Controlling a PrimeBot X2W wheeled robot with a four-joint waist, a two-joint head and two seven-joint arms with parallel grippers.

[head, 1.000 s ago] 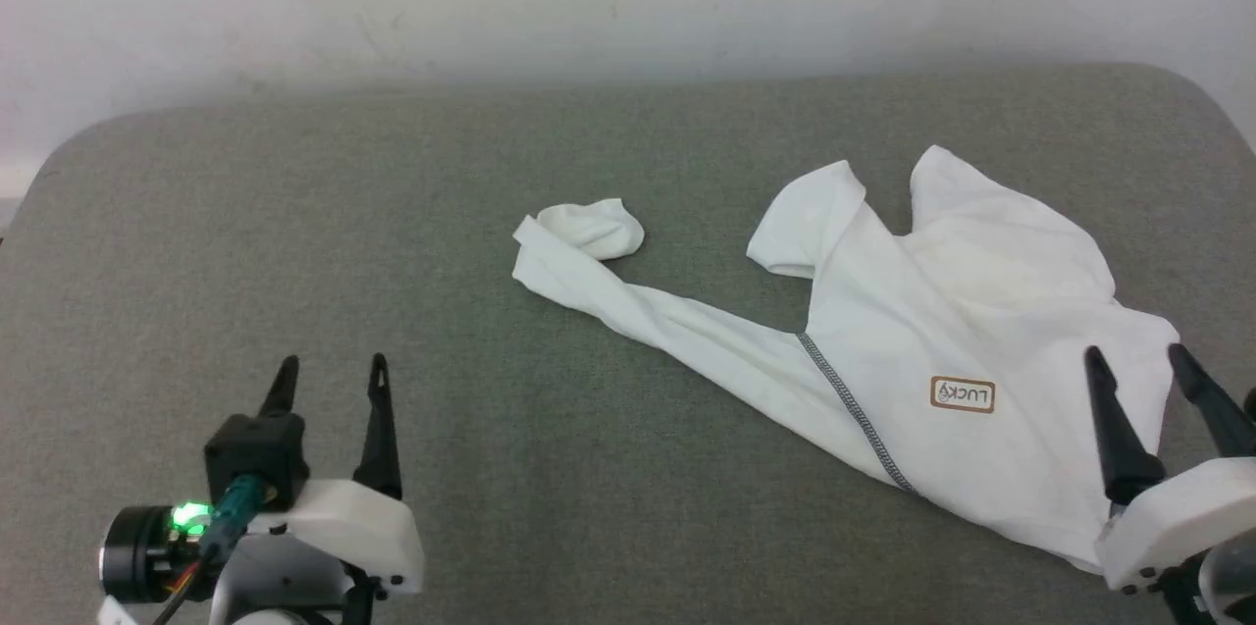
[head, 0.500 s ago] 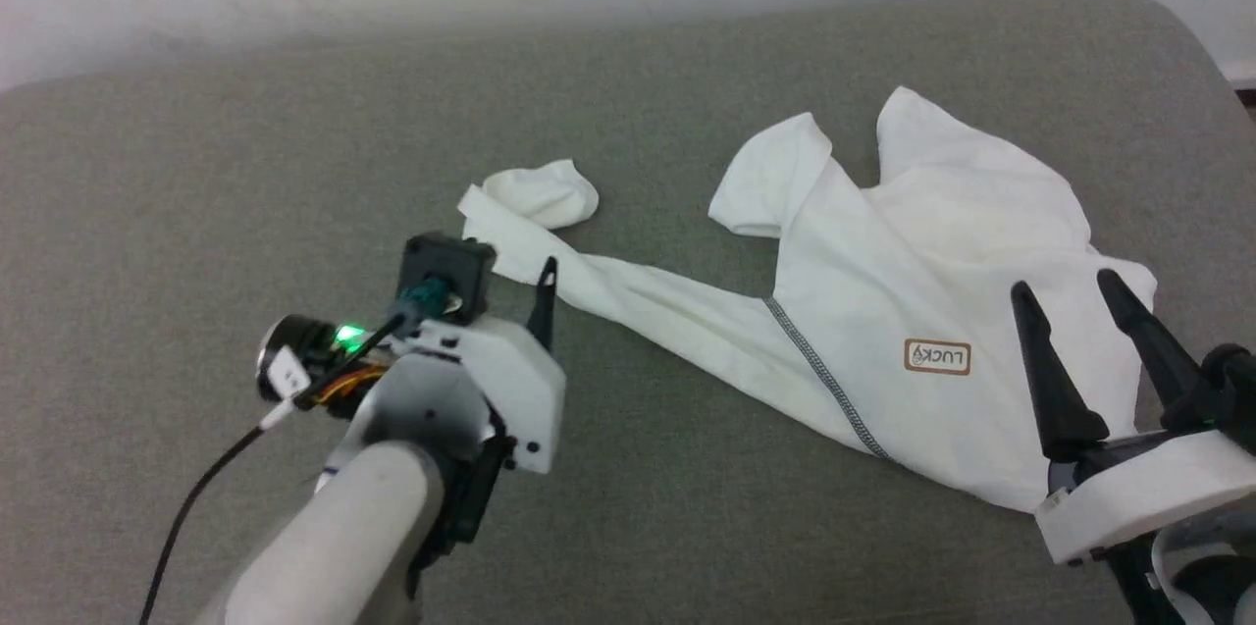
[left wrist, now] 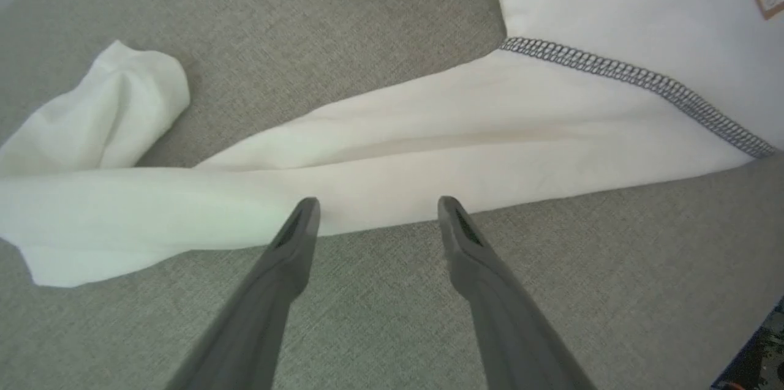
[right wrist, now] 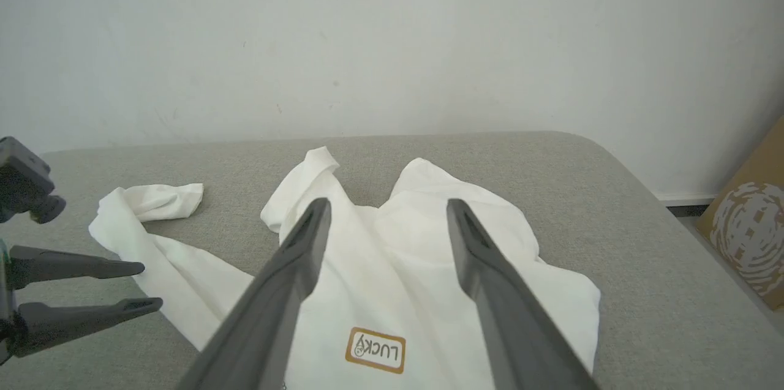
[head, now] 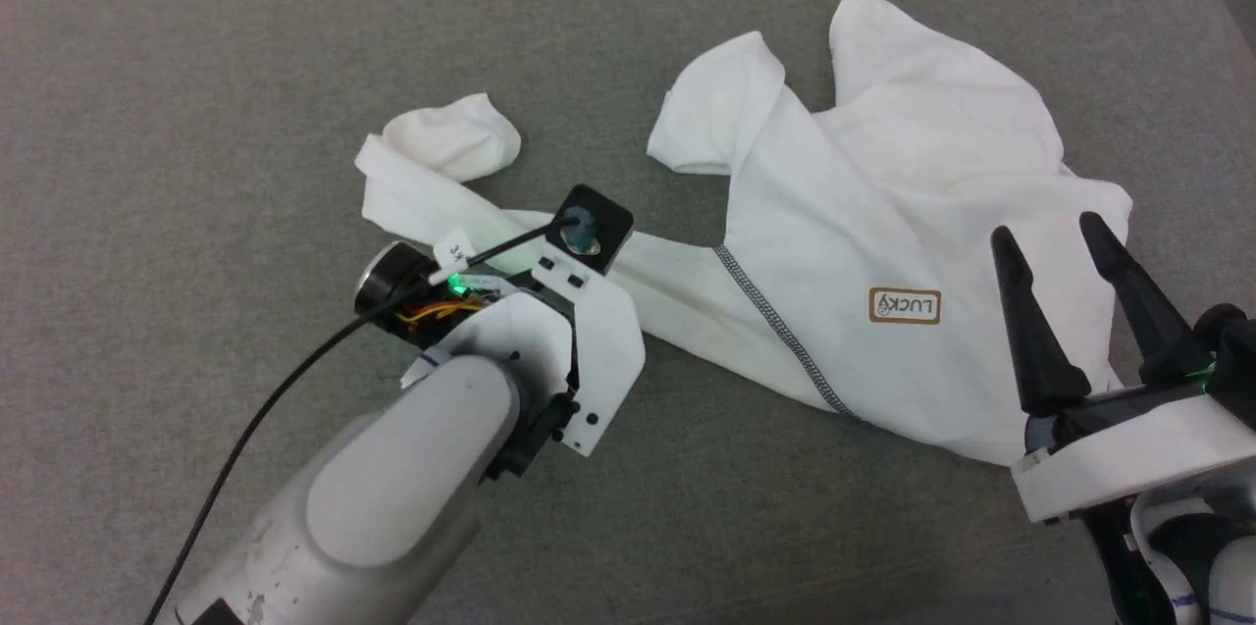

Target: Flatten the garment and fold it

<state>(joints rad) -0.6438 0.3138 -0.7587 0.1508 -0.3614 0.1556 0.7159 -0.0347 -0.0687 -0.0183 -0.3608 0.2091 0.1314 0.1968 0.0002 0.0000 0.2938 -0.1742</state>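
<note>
A pale wall (right wrist: 392, 41) stands behind a grey fabric-covered desk (head: 196, 66). The white shirt (head: 883, 213) lies crumpled on the desk's right half, front up and unfolded, its body bunched toward the right edge. One long sleeve (head: 687, 296) stretches out leftward across the middle of the desk, and its cuff (head: 456, 134) is doubled back on itself at the far end.

The left arm (head: 392, 497) reaches in from the lower left. The left end effector (left wrist: 378, 203) has its fingers spread apart and holds nothing. Its tips sit at the sleeve's near edge, about midway along; whether they touch the cloth I cannot tell. The right end effector (head: 1045, 226) hangs over the shirt's right side, its fingers also apart and empty.

A grey stitched seam (head: 775, 326) runs diagonally where the sleeve joins the body. A small brown-outlined logo (head: 905, 306) sits on the chest, between the seam and the right end effector. A cardboard box (right wrist: 750, 225) stands beyond the desk's right end.
</note>
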